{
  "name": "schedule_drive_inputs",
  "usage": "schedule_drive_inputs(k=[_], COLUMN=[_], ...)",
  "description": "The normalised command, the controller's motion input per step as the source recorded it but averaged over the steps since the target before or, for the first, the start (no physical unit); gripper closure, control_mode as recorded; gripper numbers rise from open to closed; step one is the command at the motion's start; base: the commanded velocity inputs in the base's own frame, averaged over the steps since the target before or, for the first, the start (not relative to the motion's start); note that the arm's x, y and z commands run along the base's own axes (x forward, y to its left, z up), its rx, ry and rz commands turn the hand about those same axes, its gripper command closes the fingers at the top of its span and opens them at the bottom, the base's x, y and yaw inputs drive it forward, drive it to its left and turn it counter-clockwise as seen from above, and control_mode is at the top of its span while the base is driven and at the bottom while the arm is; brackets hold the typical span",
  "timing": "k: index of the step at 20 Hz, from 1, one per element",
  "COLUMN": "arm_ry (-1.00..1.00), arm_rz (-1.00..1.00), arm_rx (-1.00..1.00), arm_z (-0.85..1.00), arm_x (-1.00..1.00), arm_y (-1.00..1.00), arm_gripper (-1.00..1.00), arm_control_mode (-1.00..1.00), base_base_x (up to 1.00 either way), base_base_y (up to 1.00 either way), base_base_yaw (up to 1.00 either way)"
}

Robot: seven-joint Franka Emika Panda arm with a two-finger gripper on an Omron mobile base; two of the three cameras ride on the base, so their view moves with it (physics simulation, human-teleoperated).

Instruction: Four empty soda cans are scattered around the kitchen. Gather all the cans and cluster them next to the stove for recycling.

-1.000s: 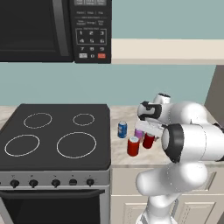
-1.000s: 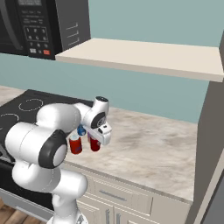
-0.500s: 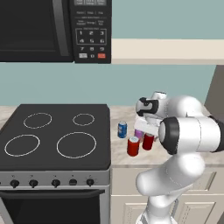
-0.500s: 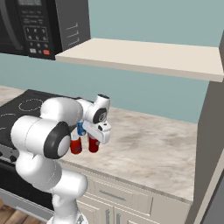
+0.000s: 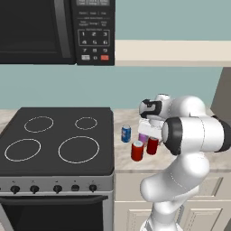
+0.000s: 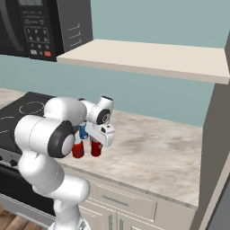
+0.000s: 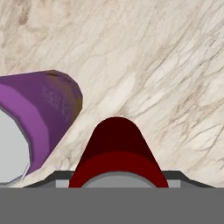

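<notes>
stove (image 5: 56,140): silver range with a black cooktop and four white rings, at the left of the left base view; nothing stands on it.
blue can (image 5: 126,133): upright on the marble counter (image 5: 128,162), just beside the stove's right edge; it sits where it was a second ago.
left red can (image 5: 137,151): upright, nearest the counter's front edge, just beside the other cans; not shifted.
purple can (image 5: 143,137): behind the two red ones, partly hidden by the hand; in the hand view it stands just to the left of the gripped can, apart from it.
right red can (image 5: 153,146): directly under the hand, its base at or just above counter level; which of the two cannot be told.
gripper (image 5: 151,136): pointing down, jaws pressed against the sides of the right red can, whose silvery top fills the gap between them in the hand view.
what has changed: over the last second the arm's elbow and the hand have lifted a little, the hand also shifting slightly left; the three other cans have kept their places, and the grip has not loosened.
meaning for the task: all four cans appear clustered next to the stove, so the gathering looks nearly done; what seems left is to let go of the last can and lift clear without knocking its close neighbours.
</notes>
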Motion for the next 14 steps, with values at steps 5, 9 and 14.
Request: schedule_drive_inputs(k=[5, 9, 14], arm_ry=[0.04, 0.07, 0.07], arm_rz=[0.00, 0.00, 0.00], arm_rx=[0.00, 0.00, 0.00], arm_z=[-0.16, -0.16, -0.17], arm_x=[-0.10, -0.13, -0.13], arm_y=[0.05, 0.09, 0.10], arm_gripper=[1.00, 1.00, -1.00], arm_control_mode=[-1.00, -1.00, -1.00], base_base_x=[0.00, 0.00, 0.00], base_base_y=[0.00, 0.00, 0.00], base_base_yaw=[0.00, 0.00, 0.00])
